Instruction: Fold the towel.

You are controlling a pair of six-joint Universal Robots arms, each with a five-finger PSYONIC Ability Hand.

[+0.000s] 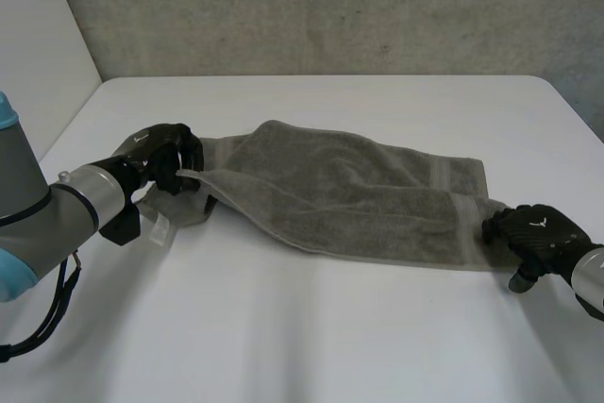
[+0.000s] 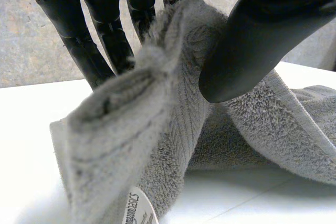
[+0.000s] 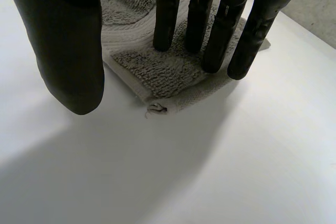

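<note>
To fold the grey towel [image 1: 349, 195], which lies stretched across the white surface [image 1: 311, 327], I judge the lifted end should travel straight over toward the opposite end while the other corner stays pinned flat, so the edges meet squarely. The left robot hand [image 1: 160, 153] pinches the towel's left end between thumb and fingers, raised off the surface. The right robot hand [image 1: 538, 233] presses straight fingers [image 3: 227, 24] on the towel's right corner, thumb apart over bare surface.

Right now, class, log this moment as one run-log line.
left hand: pinches towel end, raised | right hand: straight fingers press opposite corner flat | towel: lying across table
</note>
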